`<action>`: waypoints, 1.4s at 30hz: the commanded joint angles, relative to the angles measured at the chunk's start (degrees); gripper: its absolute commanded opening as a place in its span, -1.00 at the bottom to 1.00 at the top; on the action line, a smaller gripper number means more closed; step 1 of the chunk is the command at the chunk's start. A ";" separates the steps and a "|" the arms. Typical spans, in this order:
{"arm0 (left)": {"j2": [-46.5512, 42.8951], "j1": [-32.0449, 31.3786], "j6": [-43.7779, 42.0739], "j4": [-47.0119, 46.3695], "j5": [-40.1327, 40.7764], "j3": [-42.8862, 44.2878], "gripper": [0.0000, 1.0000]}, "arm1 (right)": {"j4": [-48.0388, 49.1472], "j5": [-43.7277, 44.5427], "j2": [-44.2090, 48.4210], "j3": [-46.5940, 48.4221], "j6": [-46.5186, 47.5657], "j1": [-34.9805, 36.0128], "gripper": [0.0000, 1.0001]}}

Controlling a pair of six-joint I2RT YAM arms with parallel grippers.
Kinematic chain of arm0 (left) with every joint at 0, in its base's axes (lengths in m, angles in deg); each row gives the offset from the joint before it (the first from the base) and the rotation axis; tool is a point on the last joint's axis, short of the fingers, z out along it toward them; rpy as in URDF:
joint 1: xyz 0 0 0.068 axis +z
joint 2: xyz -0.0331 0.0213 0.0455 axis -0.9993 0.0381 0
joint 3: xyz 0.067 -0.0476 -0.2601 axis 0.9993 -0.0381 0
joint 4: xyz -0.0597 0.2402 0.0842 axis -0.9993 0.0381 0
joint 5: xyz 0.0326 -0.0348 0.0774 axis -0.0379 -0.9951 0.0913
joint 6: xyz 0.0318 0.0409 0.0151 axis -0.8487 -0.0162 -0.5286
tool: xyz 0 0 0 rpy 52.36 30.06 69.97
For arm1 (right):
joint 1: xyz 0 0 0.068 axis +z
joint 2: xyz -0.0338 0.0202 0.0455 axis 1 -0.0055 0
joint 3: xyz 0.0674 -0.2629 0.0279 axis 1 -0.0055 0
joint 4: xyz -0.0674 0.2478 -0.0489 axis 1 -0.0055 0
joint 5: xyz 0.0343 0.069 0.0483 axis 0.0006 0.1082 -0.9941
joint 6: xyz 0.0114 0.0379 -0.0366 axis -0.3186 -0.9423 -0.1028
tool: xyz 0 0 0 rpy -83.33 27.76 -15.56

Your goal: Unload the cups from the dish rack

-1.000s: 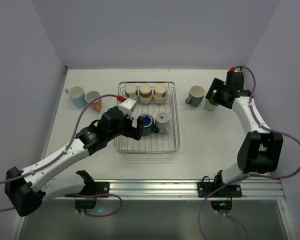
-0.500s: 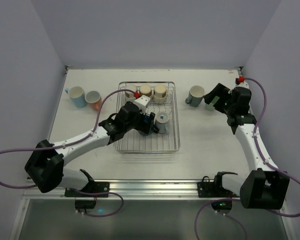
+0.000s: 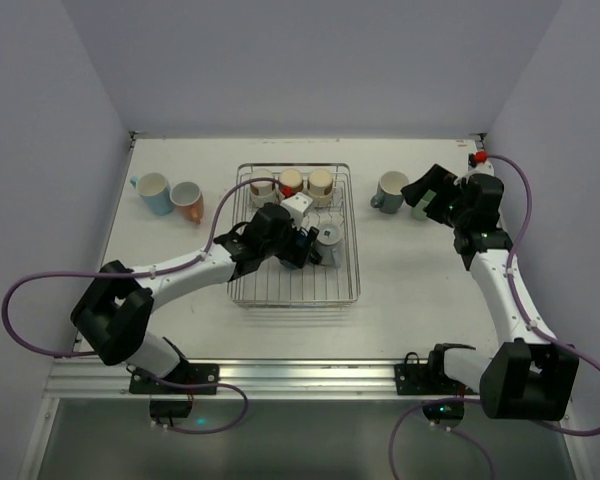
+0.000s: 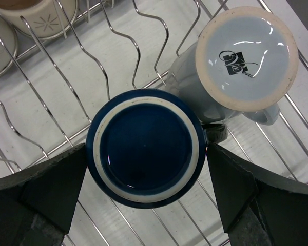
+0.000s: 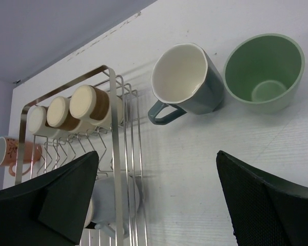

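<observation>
Left gripper (image 4: pixel 145 184) is held wide open over the rack (image 3: pixel 352 262) middle. An upturned navy cup (image 4: pixel 145 146) is straddled by its fingers, nothing gripped. A pale cup (image 4: pixel 246 48), also upturned, is seen touching it inside the rack. Right gripper (image 5: pixel 159 205) is held fully open and empty right of the rack. Grey mug (image 5: pixel 187 79) and green cup (image 5: pixel 264 69) are stood right of the rack, blue cup (image 3: pixel 153 190) and pink cup (image 3: pixel 188 200) left of it. Tan cups (image 5: pixel 59 111) are lined along the rack's far end.
</observation>
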 commanded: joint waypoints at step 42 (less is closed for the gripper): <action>-42.17 0.44 11.11 -24.21 -11.59 -15.88 -1.00 | 35.27 -6.60 11.35 -18.30 -37.63 33.06 0.98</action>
